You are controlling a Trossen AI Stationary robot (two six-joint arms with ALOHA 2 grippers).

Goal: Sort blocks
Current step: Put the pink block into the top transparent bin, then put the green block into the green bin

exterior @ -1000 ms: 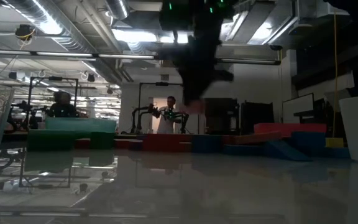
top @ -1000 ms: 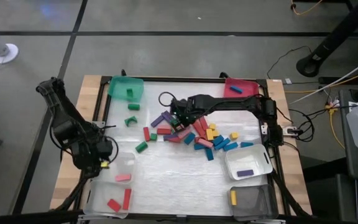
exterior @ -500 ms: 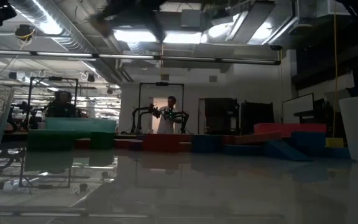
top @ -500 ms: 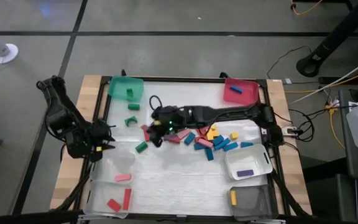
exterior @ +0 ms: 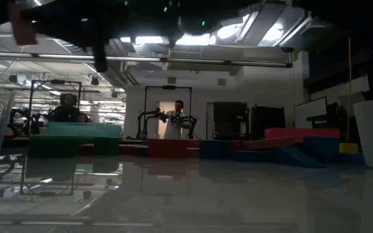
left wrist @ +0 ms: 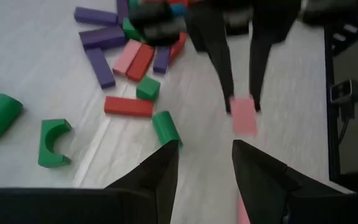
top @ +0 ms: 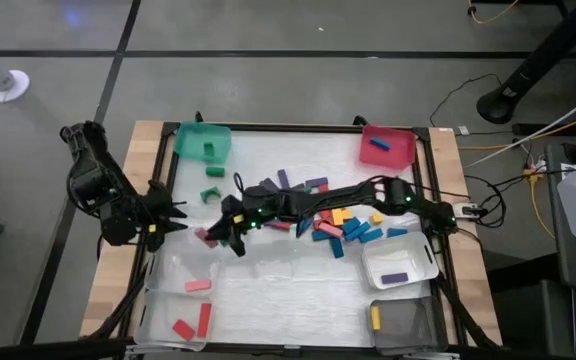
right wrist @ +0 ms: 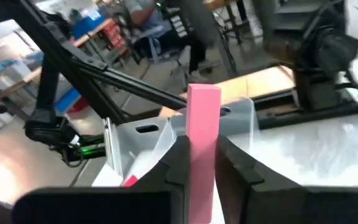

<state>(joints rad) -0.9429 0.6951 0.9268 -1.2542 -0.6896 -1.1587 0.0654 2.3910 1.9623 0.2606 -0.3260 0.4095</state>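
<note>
Glossy white desk (top: pixel 288 290), workshop room behind. Right gripper (top: pixel 211 234) jaws pinch pink block (right wrist: pixel 202 146); loose blocks (top: pixel 343 222) lie behind them. Left gripper (left wrist: pixel 204 168) jaws spread, empty.

A robotics lab: exposed silver ceiling ducts (exterior: pixel 50 26), another dark two-armed robot rig (exterior: pixel 167 120) and a seated person (exterior: pixel 63 110) beyond the counter.
</note>
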